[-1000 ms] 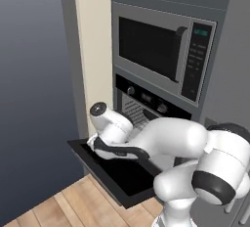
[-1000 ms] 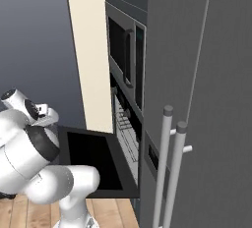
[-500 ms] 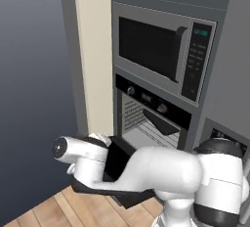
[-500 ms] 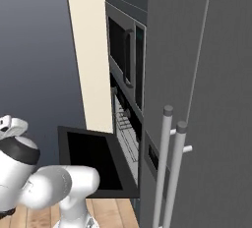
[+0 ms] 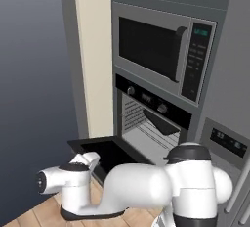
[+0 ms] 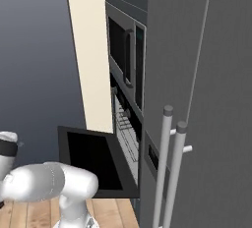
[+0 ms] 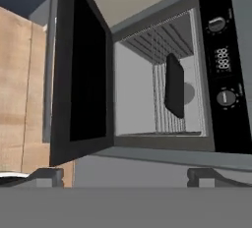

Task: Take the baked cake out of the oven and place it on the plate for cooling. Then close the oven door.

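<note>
- The wooden floor (image 5: 34, 216) runs along the lower left of the left base view, and the white arm bends low over it, in front of the appliance wall.
- The pincer (image 7: 125, 175) stands open: in the hand view its two dark fingertips (image 7: 47, 175) sit far apart at the bottom, with nothing between them.
- The oven door (image 5: 105, 155) is dropped fully open, a flat black panel reaching out from the lower edge of the oven's opening; the hand view is rolled, so there the door stands on edge at the left.
- The oven (image 5: 156, 123) is a black built-in unit under the microwave (image 5: 161, 57), with two round knobs and a small digital display on its control strip.
- Inside its pale cavity the wire racks (image 7: 162, 101) are plain to see.
- A dark flat pan (image 7: 174, 87) rests on a rack toward the back of the cavity; whether the cake is on it cannot be told.
- At the far right of the right base view stands the grey fridge (image 6: 211, 99), its two long bar handles just beside the oven.
</note>
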